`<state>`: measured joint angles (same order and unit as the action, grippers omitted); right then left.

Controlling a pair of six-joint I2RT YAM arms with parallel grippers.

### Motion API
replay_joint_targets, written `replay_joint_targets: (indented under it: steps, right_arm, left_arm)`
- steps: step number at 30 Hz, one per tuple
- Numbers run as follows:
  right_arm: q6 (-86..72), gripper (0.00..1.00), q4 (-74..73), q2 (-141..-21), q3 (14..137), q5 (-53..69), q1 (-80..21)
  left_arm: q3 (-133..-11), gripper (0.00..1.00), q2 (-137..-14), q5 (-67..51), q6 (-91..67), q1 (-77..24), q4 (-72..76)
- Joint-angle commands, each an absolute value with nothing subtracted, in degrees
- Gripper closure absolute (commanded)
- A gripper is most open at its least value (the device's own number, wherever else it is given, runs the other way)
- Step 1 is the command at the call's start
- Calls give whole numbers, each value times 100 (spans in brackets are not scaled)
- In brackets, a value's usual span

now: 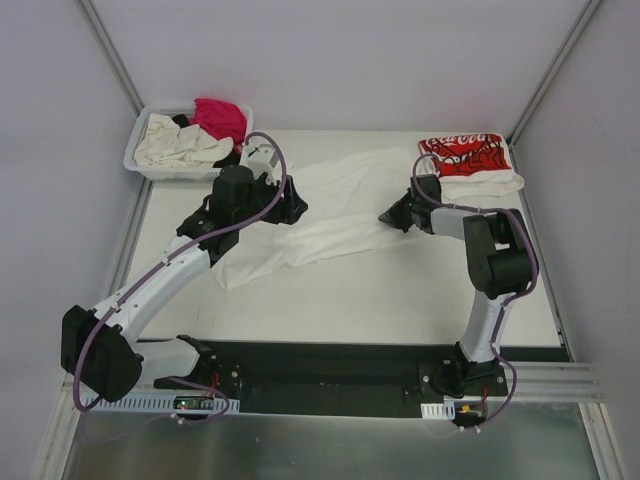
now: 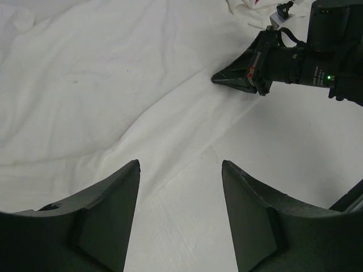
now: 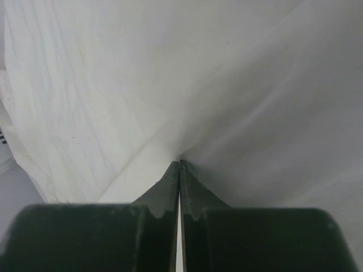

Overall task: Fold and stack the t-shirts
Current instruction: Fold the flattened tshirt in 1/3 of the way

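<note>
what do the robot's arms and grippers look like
The left arm and right arm have white links, black joints and a purple cable looping alongside. The left gripper and right gripper have black wedge-shaped fingers tapering to points.

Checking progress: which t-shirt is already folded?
The red-printed white t-shirt, folded at the far right corner; the plain white t-shirt lies spread out, the others heaped in the basket.
</note>
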<state>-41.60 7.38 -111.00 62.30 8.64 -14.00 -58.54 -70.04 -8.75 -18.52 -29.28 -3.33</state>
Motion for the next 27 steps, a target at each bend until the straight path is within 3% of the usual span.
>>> replay_joint_targets:
  steps: [1, 11, 27]
  right_arm:
    - [-4438, 99, 1116, -11004, 5942, 879, -1397]
    - [-4342, 99, 1143, -10425, 5090, 835, -1275]
    - [-3911, 99, 598, -8482, 3323, 475, -905]
  left_arm:
    - [-5862, 41, -6628, -740, -1574, -2962, -255]
    - [-5862, 41, -6232, -132, -1266, -2936, -483]
    - [-5573, 41, -5643, 343, -1002, -2857, -993]
